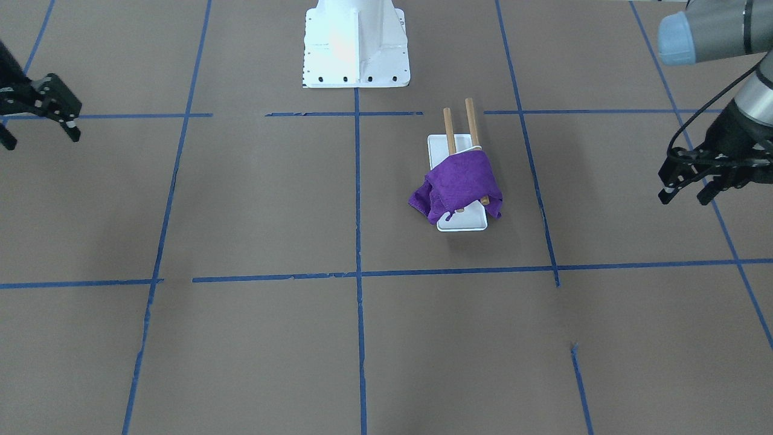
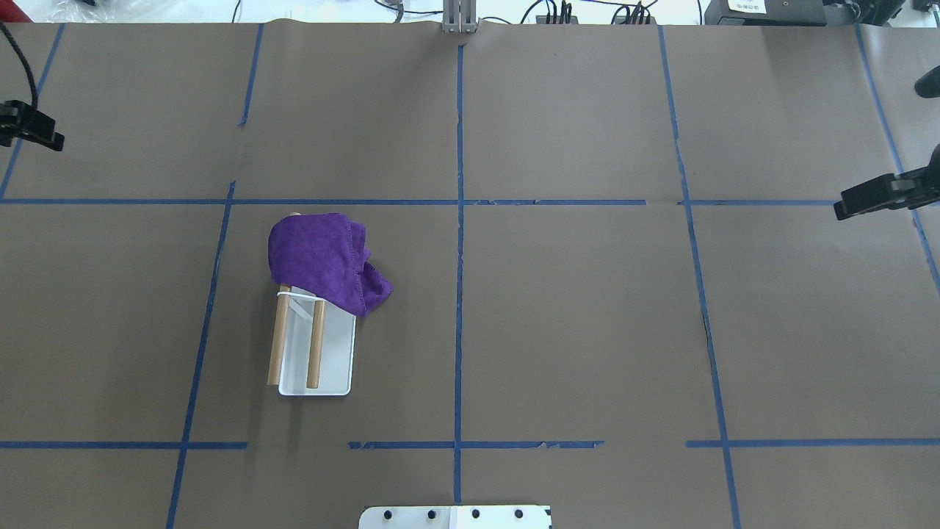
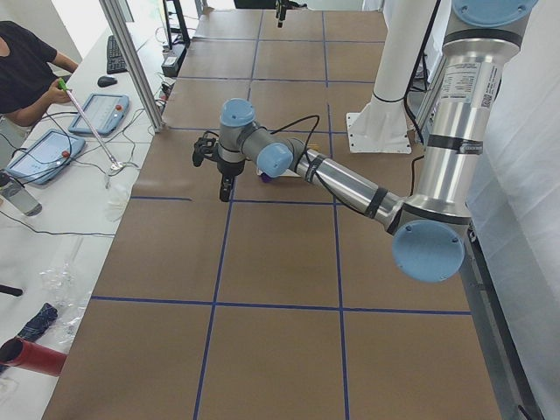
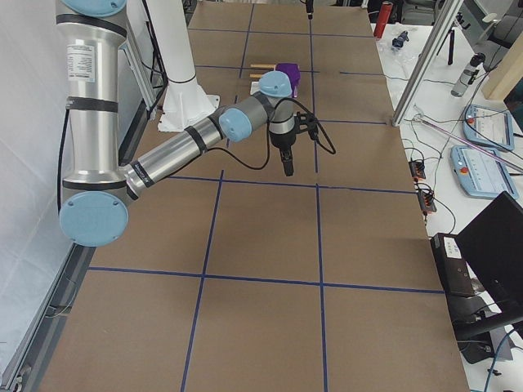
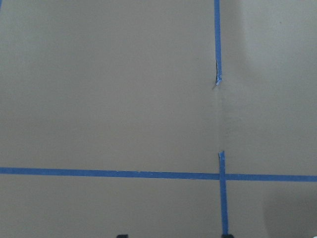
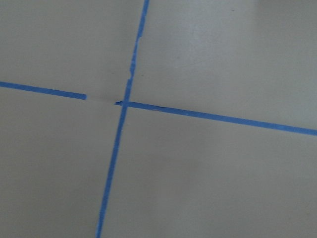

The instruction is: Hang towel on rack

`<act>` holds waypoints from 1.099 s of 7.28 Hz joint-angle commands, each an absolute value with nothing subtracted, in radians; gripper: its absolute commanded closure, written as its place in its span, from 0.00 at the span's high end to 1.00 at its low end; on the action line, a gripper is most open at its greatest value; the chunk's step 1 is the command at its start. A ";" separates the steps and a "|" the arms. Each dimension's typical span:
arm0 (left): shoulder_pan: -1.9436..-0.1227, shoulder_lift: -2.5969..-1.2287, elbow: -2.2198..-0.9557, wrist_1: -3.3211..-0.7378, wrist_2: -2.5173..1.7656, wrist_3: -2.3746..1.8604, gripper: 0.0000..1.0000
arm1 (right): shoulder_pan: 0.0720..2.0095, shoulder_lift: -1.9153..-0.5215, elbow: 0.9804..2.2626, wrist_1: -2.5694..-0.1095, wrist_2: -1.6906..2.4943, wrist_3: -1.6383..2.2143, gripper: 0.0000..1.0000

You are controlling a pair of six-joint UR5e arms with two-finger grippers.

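A purple towel [image 1: 459, 184] lies bunched over the end of the rack [image 1: 462, 225] that is away from the robot's base. It covers the ends of the two wooden dowels [image 1: 450, 130] and hangs to the white base plate. The overhead view shows the towel [image 2: 323, 257] on the rack [image 2: 332, 356] left of centre. My left gripper [image 1: 684, 197] is open and empty, far out to the rack's side. My right gripper [image 1: 42, 140] is open and empty at the opposite table edge. Both wrist views show only brown paper and blue tape.
The white robot pedestal [image 1: 356, 48] stands at the table's robot side. Blue tape lines [image 2: 460, 220] grid the brown table cover. An operator [image 3: 26, 74] sits at a side desk beyond the table's long edge, with tablets and cables.
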State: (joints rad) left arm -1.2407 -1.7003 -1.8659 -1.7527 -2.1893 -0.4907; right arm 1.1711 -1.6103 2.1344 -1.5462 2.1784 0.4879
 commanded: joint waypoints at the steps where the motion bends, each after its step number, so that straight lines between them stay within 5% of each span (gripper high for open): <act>1: -1.356 -1.651 -1.835 -1.741 -2.201 -0.167 0.75 | 1.387 -1.620 1.943 -1.555 2.265 0.134 1.00; 2: -1.391 -1.646 -1.813 -1.732 -2.219 -0.094 0.99 | 1.455 -1.641 1.881 -1.575 2.287 -0.006 1.00; 8: -1.505 -1.497 -1.831 -1.548 -2.350 0.144 1.00 | 1.594 -1.683 1.849 -1.652 2.309 -0.150 1.00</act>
